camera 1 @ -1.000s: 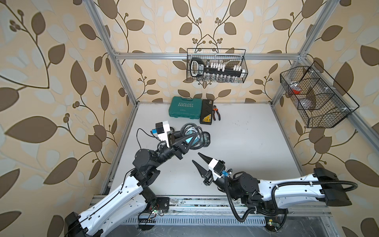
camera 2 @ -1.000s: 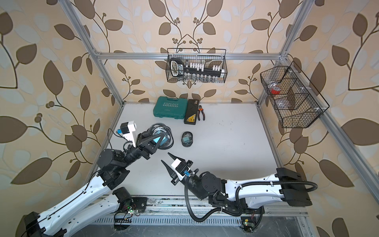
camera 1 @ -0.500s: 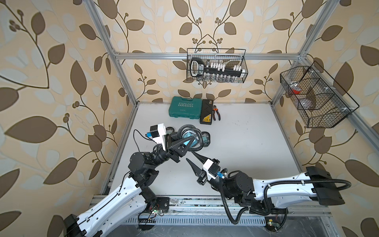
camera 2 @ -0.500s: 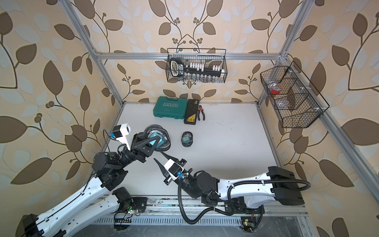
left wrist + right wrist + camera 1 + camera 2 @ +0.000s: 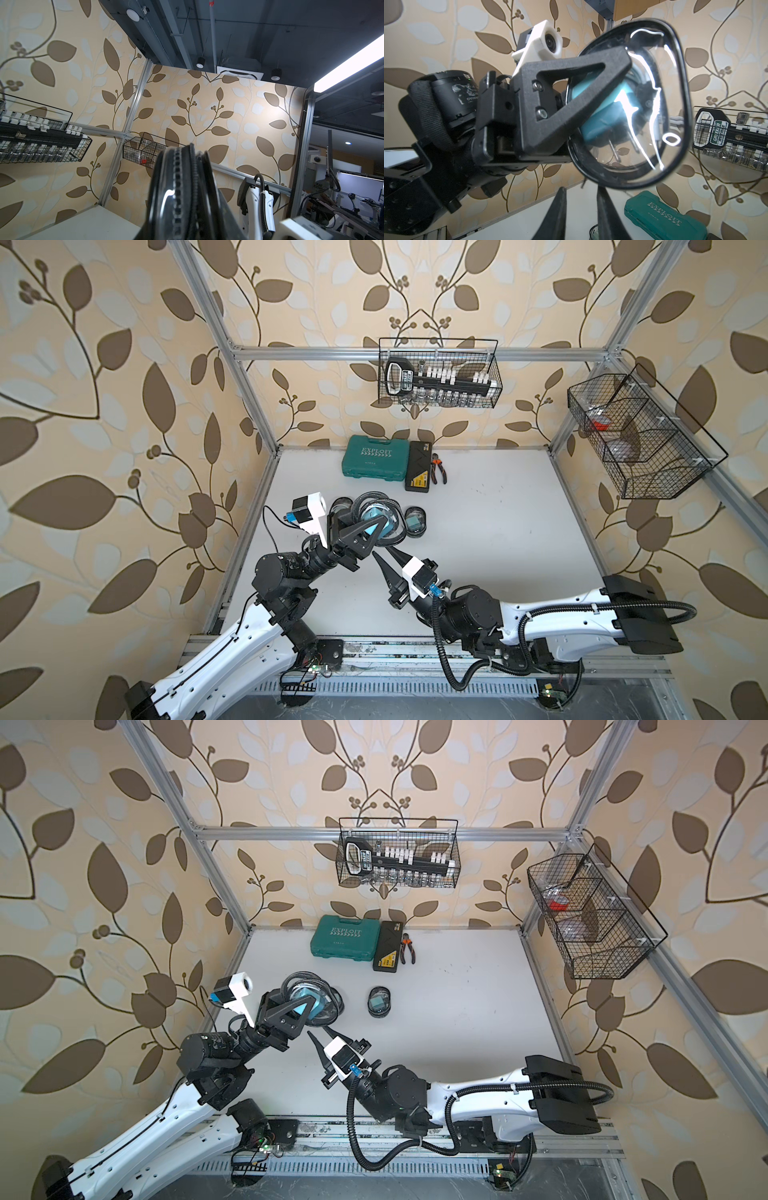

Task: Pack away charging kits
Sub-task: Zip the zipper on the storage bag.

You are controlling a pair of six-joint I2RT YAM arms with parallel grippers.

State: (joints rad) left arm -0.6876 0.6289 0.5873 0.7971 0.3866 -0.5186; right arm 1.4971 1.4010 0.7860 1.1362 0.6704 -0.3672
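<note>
Zipping step, likely. Left claw (image 5: 376,526) clamped on clear pouch (image 5: 654,99), plug (image 5: 600,118) inside, raised off tabletop (image 5: 498,556). Right claw (image 5: 581,189) just below, slightly apart, empty. Second pouch (image 5: 415,521) resting farther right. Next: find zip pull, pinch, drag round.

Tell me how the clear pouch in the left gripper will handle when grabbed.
The clear pouch has a glossy, wrinkled window that probably dents and slips when squeezed; its black rim looks firmer to pinch. The teal plug adapter inside likely shifts its weight, so it may swing in the left gripper.
</note>
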